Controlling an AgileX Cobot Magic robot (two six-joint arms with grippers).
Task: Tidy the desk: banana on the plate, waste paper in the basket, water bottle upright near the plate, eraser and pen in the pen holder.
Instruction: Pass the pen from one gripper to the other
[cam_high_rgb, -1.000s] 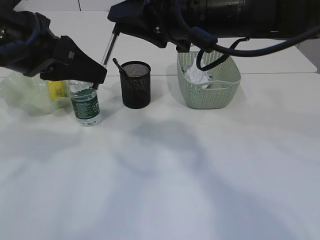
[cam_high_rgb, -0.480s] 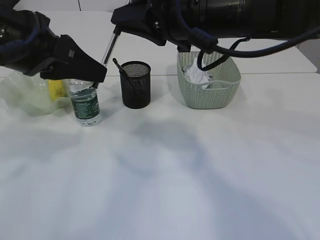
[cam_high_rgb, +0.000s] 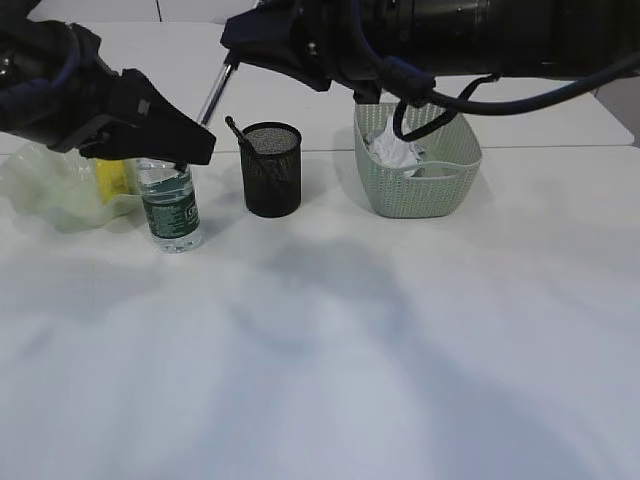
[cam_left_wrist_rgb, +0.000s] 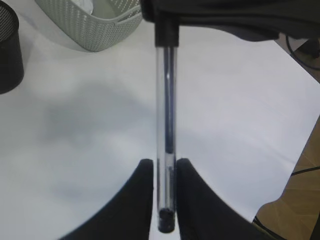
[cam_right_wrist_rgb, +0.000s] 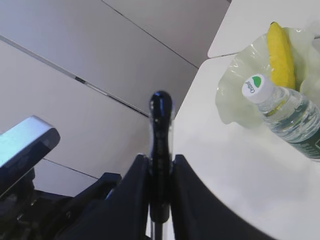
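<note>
Exterior view: only my right gripper pinches the pen (cam_high_rgb: 214, 92), up top, left gripper (cam_high_rgb: 197, 140) opening around its low end. It slants, and the pen holder (cam_high_rgb: 271, 168) sits just right, toward the desk's (cam_high_rgb: 400, 350) back edge.

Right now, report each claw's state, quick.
Left claw: opening, letting go of the pen's lower end.
Right claw: closed on the same pen, at its other end. The right claw alone has it.
</note>
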